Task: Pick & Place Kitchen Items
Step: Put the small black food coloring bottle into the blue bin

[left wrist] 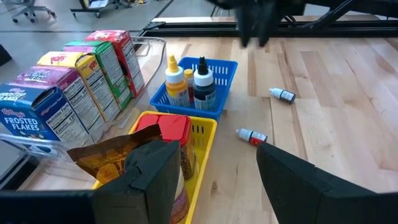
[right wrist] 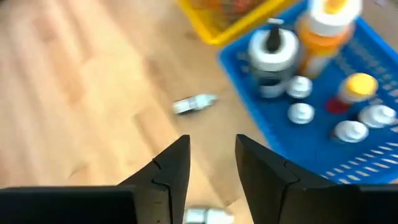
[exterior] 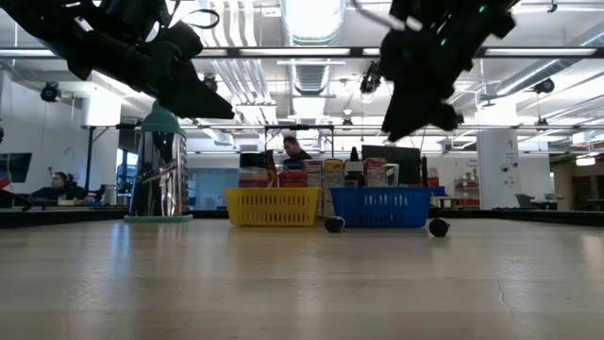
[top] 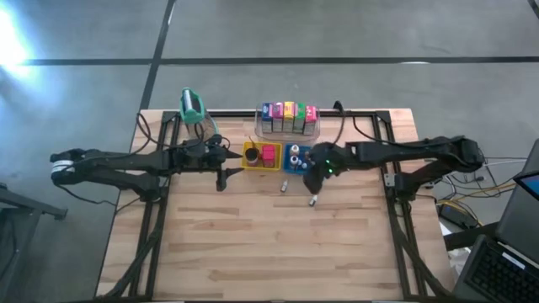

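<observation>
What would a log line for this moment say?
left gripper: open, over yellow basket | right gripper: open, over small bottle beside blue basket | nothing held

Cartons (top: 288, 116) in clear bin (top: 288, 130) behind two baskets (top: 262, 156), seemingly two small bottles (top: 285, 186) on table (top: 278, 244) before them

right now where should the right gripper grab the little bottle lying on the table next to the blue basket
Grip the little bottle across the middle of its body, coming straight down from above. It lies flat on its side on the bare table, clear of the blue basket, so the round body is the widest hold. The right gripper hangs open above it.
</observation>
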